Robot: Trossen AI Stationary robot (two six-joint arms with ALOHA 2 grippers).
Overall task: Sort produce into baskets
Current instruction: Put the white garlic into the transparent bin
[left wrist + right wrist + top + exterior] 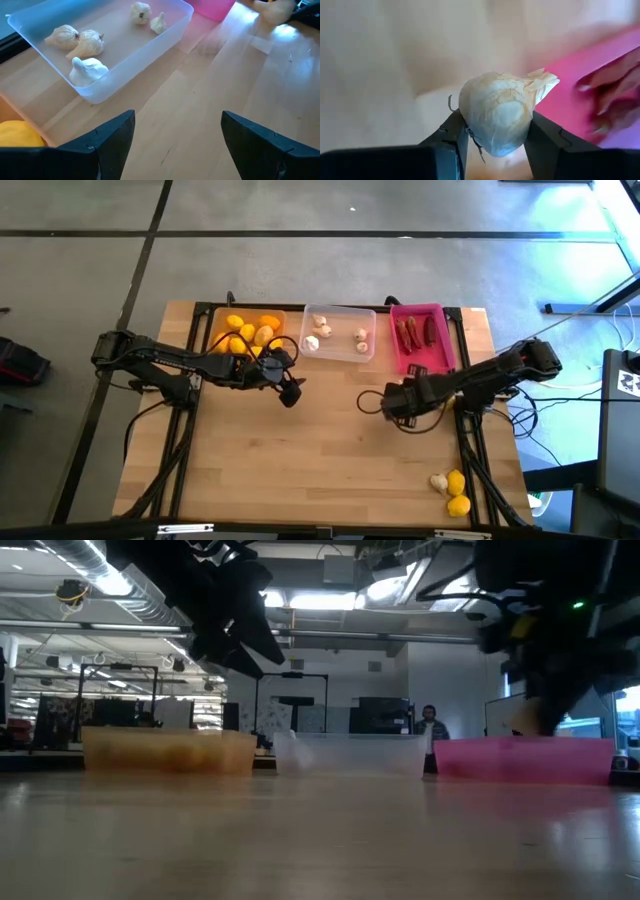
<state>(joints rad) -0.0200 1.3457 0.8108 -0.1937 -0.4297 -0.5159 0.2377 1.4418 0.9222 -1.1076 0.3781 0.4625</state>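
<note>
Garlic bulb (pixel 497 115) pinched off-centre in right gripper (pixel 495 145), left gripper (pixel 172 145) spread idle; could slip before clear tray (pixel 340 332).

From overhead, my right claw (pixel 406 393) is too small to show the garlic bulb (pixel 501 118) it carries. Beyond that bulb, the pink tray (pixel 585 70) and chilies (pixel 612 95) blur.

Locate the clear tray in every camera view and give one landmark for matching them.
High view: clear tray at the table's far edge, middle of three.
Low view: middle tray, centre.
Left wrist view: upper left, holding garlic bulbs.
Right wrist view: not identifiable.
Landmark: the pink tray beside it.
</note>
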